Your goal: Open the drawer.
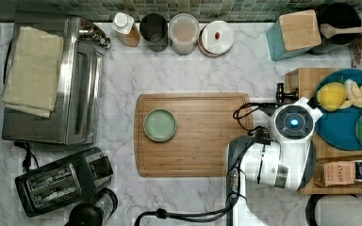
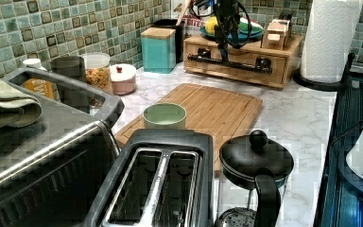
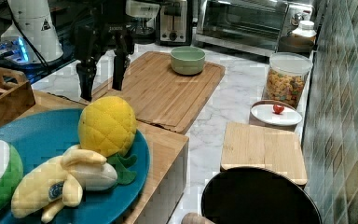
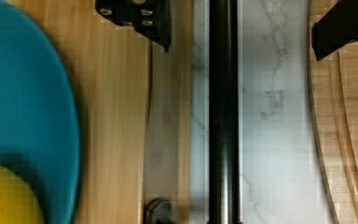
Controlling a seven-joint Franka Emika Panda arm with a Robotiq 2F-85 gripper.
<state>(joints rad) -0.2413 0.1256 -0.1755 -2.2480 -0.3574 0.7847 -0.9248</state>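
Our black two-fingered hand (image 4: pixel 240 28) hangs with fingers apart, straddling the shut light-wood drawer's (image 2: pixel 236 61) long black bar handle (image 4: pixel 223 112). If we close too high, we judge the fingers could slip off the bar.

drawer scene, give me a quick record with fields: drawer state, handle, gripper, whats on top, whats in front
drawer state: the drawer looks shut, front flush with its wooden box
handle: long black bar handle running across the drawer front, on black mounts
gripper: gripper open, one finger on each side of the bar, not closed on it
on top: blue plate with a toy pineapple and toy banana
in front: cutting board with a green bowl on it, on the marble counter
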